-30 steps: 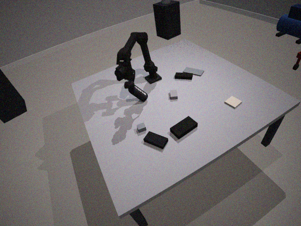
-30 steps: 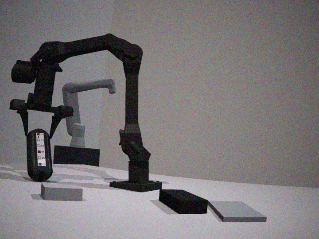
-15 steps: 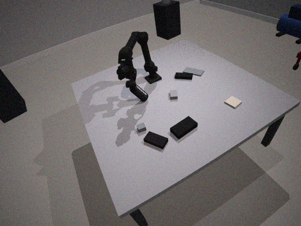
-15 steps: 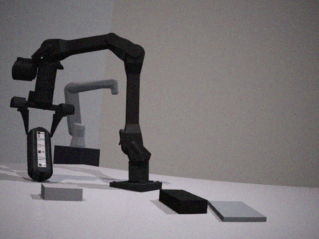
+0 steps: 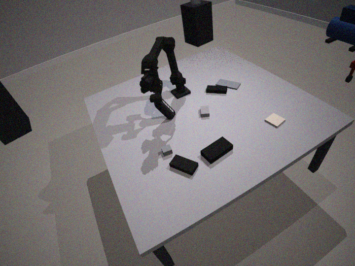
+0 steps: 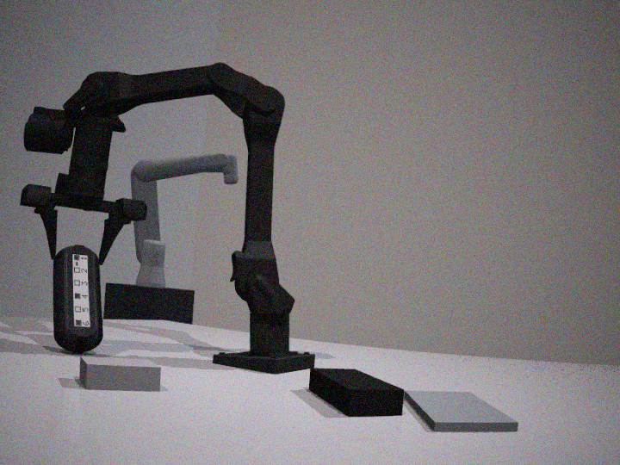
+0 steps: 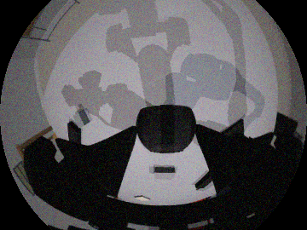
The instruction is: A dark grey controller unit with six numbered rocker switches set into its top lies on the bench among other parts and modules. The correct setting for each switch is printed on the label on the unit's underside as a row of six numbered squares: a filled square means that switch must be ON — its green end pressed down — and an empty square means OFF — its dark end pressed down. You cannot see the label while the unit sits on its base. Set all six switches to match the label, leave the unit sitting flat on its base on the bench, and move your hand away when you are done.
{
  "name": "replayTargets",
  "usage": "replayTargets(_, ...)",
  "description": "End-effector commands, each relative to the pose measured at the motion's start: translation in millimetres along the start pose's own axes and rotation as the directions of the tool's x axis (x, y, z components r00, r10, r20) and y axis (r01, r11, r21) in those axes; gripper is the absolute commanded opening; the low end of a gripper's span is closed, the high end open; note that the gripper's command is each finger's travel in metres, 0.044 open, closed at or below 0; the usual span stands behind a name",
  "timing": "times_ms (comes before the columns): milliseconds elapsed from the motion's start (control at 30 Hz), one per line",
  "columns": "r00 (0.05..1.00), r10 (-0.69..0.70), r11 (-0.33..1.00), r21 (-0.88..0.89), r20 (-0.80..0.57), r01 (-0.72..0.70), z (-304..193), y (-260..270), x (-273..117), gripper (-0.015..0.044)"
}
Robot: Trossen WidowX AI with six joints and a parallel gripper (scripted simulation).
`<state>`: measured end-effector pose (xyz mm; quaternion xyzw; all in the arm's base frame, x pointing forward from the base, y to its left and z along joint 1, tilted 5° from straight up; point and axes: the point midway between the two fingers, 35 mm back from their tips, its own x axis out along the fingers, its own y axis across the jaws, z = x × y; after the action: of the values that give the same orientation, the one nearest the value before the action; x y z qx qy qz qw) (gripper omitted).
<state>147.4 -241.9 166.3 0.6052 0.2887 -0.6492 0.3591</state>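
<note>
"What's around the hand (image 5: 156,99) (image 6: 77,259) (image 7: 166,128)?"

"A grey block (image 5: 204,111) (image 6: 120,376) (image 7: 164,169) sits near; a black box (image 5: 216,89) (image 6: 356,393) (image 7: 204,181) lies by a flat plate (image 5: 229,83) (image 6: 462,410)."

"And the controller unit (image 5: 164,109) (image 6: 77,300) (image 7: 166,129)?"

"Pinched between widely spaced fingers, hanging below them on end, slightly tilted, label (image 6: 81,290) facing sideways. Whether it touches the tabletop (image 5: 229,183) (image 6: 225,425) (image 7: 141,183), I can't tell."
</note>
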Motion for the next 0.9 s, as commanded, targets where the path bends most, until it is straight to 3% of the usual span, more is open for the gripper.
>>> replayTargets(0,1.0,-0.004,1.0,-0.004,-0.022,0.004,-6,0,0,0.0338)
replayTargets(867,1.0,-0.004,1.0,-0.004,-0.023,0.004,-27,0,-6,0.0338)
